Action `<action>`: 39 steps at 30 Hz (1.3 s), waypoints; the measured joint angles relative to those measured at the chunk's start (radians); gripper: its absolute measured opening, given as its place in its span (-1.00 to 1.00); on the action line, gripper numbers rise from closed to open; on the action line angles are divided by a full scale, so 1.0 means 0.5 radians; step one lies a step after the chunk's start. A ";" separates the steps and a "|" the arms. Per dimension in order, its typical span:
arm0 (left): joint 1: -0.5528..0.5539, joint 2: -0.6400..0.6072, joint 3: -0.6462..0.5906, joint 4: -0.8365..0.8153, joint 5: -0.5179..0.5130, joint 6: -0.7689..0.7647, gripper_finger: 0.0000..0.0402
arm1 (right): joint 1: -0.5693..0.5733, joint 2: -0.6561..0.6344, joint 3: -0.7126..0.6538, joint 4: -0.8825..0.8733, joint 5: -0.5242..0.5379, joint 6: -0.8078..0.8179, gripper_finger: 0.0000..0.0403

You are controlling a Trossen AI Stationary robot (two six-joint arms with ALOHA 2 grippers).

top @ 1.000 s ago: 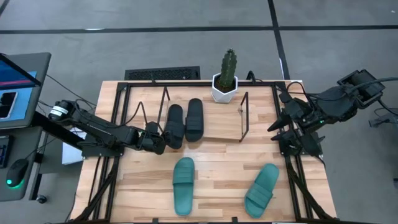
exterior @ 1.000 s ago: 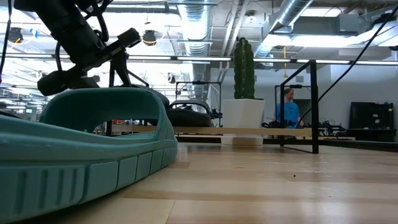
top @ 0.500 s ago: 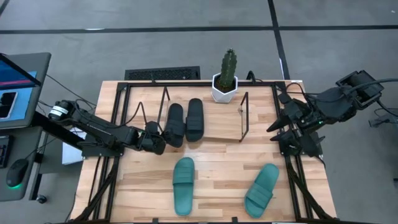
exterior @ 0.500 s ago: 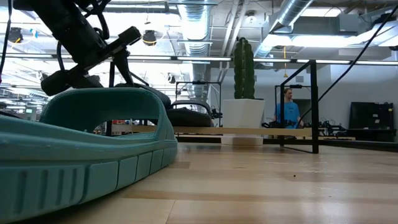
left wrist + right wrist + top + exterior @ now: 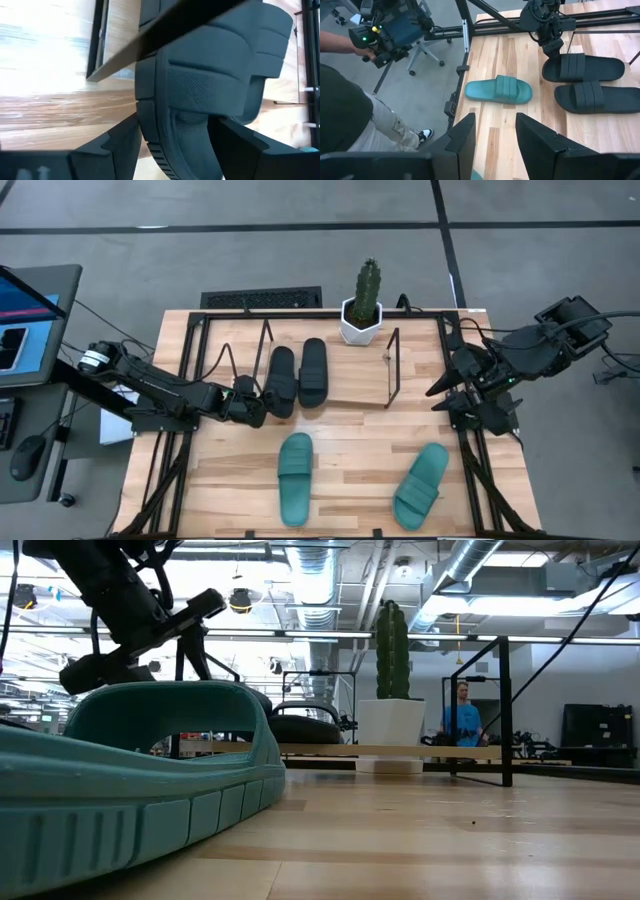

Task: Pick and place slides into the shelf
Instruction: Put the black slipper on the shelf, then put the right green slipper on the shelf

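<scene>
I've got the left gripper low at the 9 o'clock side of the tabletop, at the toe of the outer black slide; in the left wrist view its fingers are spread either side of that slide's sole, whether touching I can't tell. Second black slide lies just beside it toward 3 o'clock, both on the shelf, a thin rod frame around 12 o'clock. Two teal slides are loose on the tabletop: one at about 6 o'clock, the other toward 5 o'clock, angled. Right gripper hangs at the 3 o'clock edge, fingers parted, nothing between them. Potted cactus at 12 o'clock behind the shelf. Right wrist view shows a person beside the tabletop.
</scene>
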 joint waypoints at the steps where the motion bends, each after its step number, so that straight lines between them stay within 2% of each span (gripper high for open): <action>1: -0.005 0.000 0.000 0.008 0.004 0.019 0.06 | 0.000 0.000 0.000 -0.001 0.000 0.000 -0.34; 16: -0.039 -0.002 0.000 -0.098 0.059 0.113 0.02 | 0.000 0.000 0.000 0.000 0.000 0.000 -0.32; 28: 0.031 -0.002 0.000 -0.119 -0.017 0.144 0.03 | 0.000 -0.001 0.000 -0.001 0.000 0.004 -0.31; 39: 0.017 -0.003 0.000 -0.159 0.123 0.209 0.03 | 0.000 -0.001 0.000 -0.001 0.001 0.015 -0.29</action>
